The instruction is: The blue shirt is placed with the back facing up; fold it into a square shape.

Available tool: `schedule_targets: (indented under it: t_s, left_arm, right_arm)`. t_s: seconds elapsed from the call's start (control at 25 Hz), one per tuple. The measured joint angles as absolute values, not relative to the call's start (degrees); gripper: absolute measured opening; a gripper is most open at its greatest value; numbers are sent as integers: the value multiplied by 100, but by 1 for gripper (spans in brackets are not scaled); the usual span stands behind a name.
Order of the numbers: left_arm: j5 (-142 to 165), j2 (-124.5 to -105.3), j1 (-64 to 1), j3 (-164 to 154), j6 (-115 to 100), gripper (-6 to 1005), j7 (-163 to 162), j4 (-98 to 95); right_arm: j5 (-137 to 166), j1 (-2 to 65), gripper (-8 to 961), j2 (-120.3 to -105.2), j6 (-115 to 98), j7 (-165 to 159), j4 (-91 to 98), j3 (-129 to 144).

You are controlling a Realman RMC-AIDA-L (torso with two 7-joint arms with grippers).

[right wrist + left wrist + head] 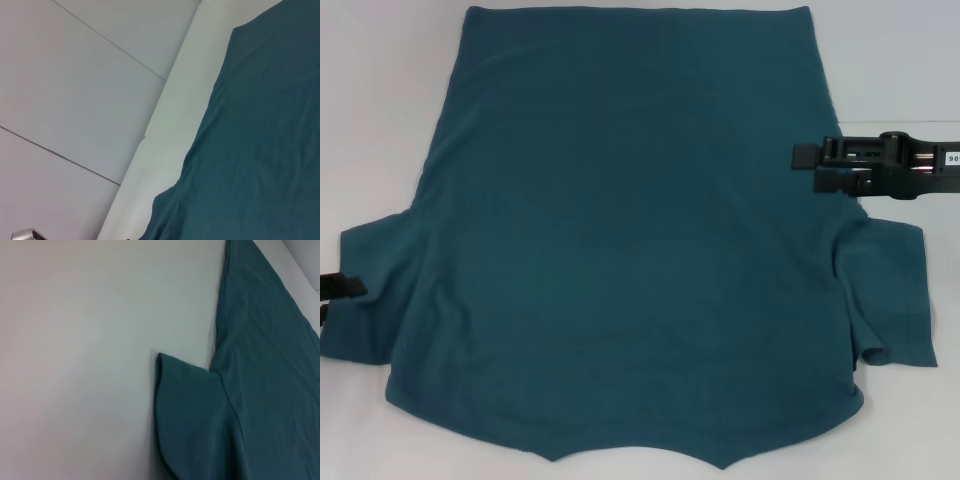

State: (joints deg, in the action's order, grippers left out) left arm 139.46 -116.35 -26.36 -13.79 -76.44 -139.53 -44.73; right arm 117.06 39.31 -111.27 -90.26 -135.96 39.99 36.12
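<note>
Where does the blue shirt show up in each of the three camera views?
Head view: the blue shirt fills the middle, spread flat on the table.
Left wrist view: one sleeve and side edge, toward the picture's right.
Right wrist view: the body, toward the picture's right.
Shared landmark: the shirt's edge against the white table.

Matt soft cloth blue shirt (630, 240), smooth white table (380, 100), black plastic right end effector (807, 166)

Right hand (807, 168) reaches inward at mid-height; left hand (345, 288) sits low, outer edge.
</note>
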Motion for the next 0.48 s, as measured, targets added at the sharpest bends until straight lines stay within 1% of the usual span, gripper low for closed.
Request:
schedule_targets:
  t_s: [0.36, 0.48]
  left_arm:
    - [13960, -11637, -2637, -1382, -7645, 446, -13898, -4483]
    - [14082, -11630, -2659, -1391, -7647, 319, -13891, -4491]
  right_arm:
    - [11706, 3927, 884, -11127, -9027, -13598, 3999, 3580]
    - [11706, 3919, 884, -11125, -9031, -13598, 3999, 3568]
